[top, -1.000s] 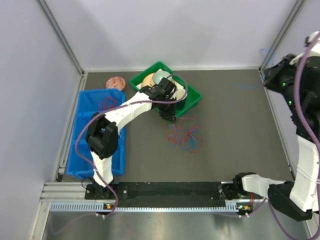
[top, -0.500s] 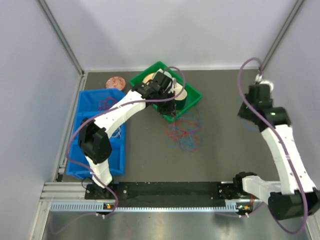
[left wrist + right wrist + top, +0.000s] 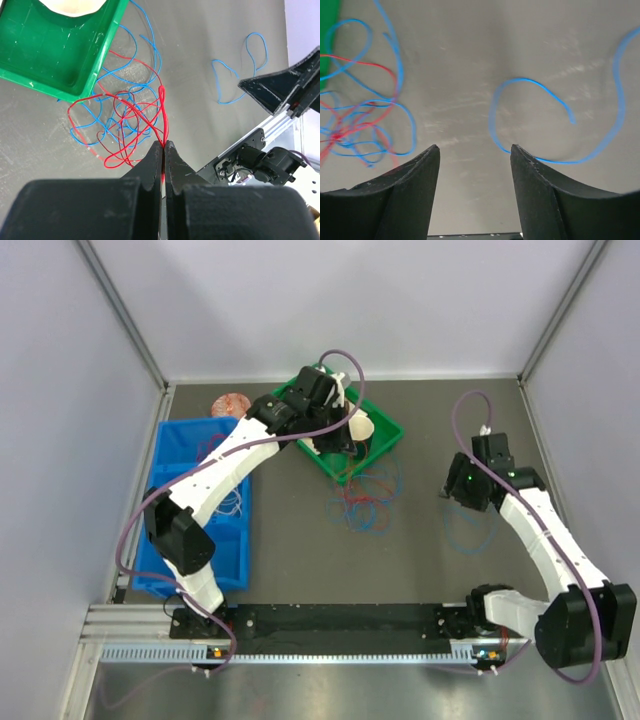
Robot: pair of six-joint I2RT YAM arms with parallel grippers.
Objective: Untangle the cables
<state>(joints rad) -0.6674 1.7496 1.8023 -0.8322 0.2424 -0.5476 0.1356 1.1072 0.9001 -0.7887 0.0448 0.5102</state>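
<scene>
A tangle of red and blue cables (image 3: 365,495) lies on the grey table just in front of the green bin (image 3: 385,435). My left gripper (image 3: 338,445) hangs over the bin's near corner, shut on a red cable (image 3: 161,107) that rises taut from the tangle (image 3: 125,110) into the closed jaws (image 3: 163,144). One blue cable (image 3: 468,530) lies apart on the right in loose curves. My right gripper (image 3: 450,490) hovers at its left end, open (image 3: 474,147) with nothing between the fingers. The blue cable (image 3: 526,80) curls on the table just beyond them.
A blue bin (image 3: 180,530) on the left holds a few thin wires. A copper-coloured disc (image 3: 230,402) lies behind it. The green bin (image 3: 60,50) holds a pale round object. Walls close in on the left, back and right.
My right arm swung down from high by the right wall to the table and its gripper opened, leaving the blue cable lying there. My left gripper rose almost straight up, still holding red.
</scene>
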